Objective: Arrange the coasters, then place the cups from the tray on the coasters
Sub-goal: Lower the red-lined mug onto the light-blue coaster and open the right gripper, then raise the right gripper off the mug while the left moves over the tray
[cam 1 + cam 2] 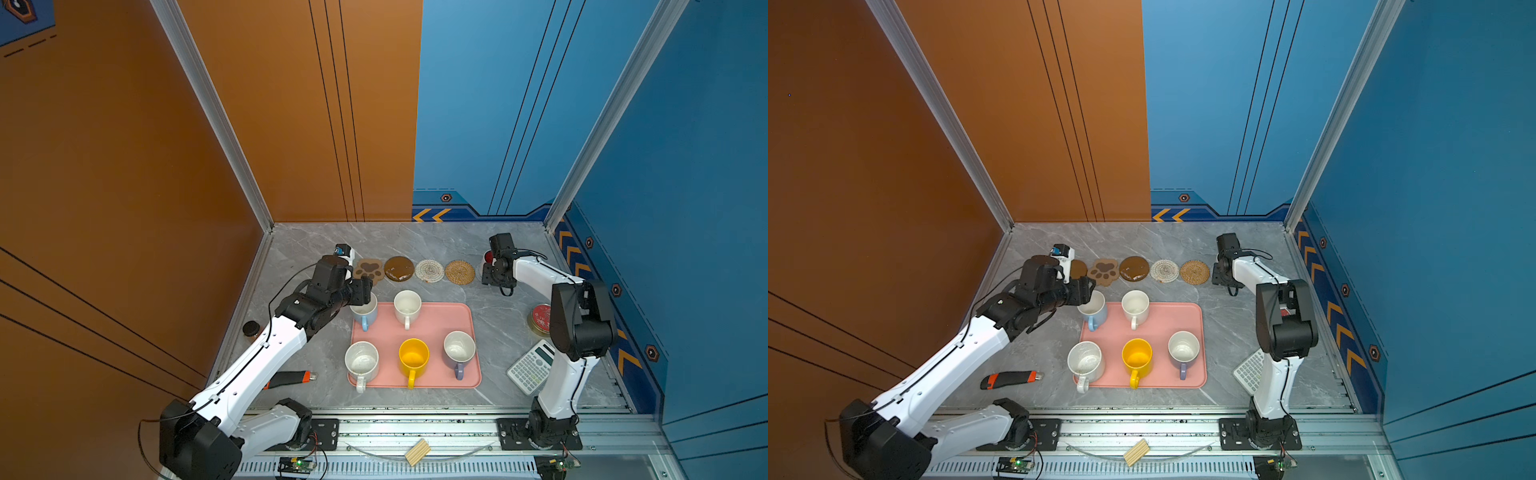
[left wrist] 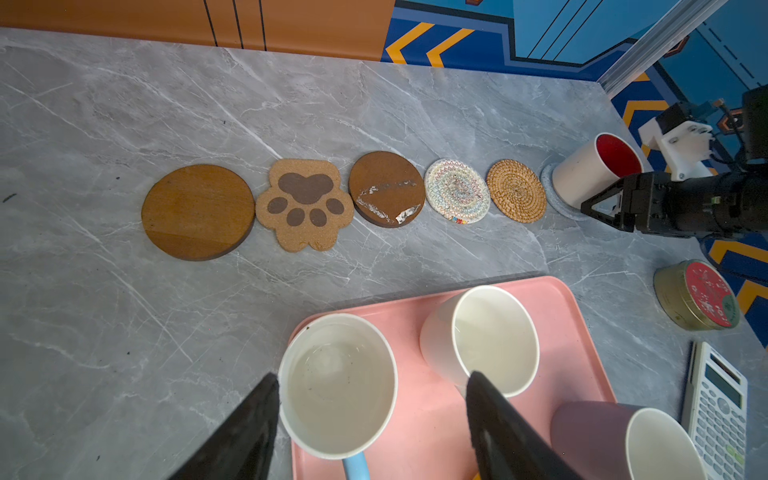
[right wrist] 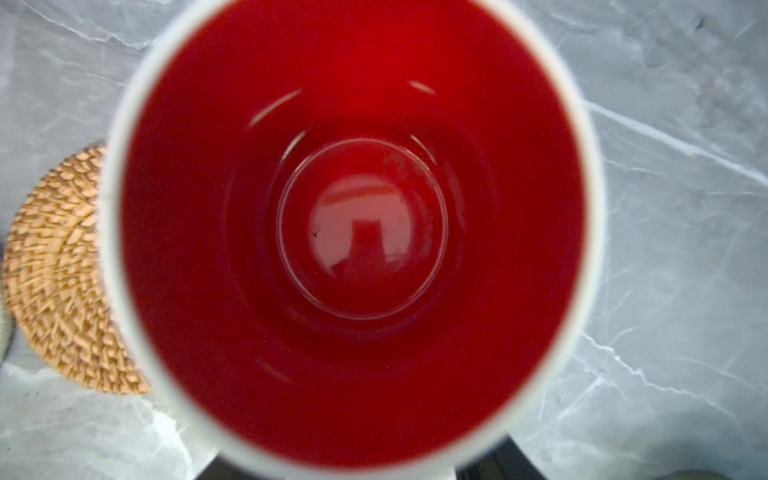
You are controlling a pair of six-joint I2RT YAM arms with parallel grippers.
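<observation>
Gleaming red-lined white cup [image 3: 357, 232], upright

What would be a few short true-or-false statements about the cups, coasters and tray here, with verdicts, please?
Five cups stand on the pink tray. True.
The yellow cup sits on the rattan coaster. False: it stands on the tray; that coaster is bare.
The red-lined cup stands on the blue-grey coaster. True.
The paw coaster ends the row. False: it lies between the plain brown disc and the scuffed brown disc.
The left gripper has its fingers either side of the light blue cup. False: they are still well above the cups.
</observation>
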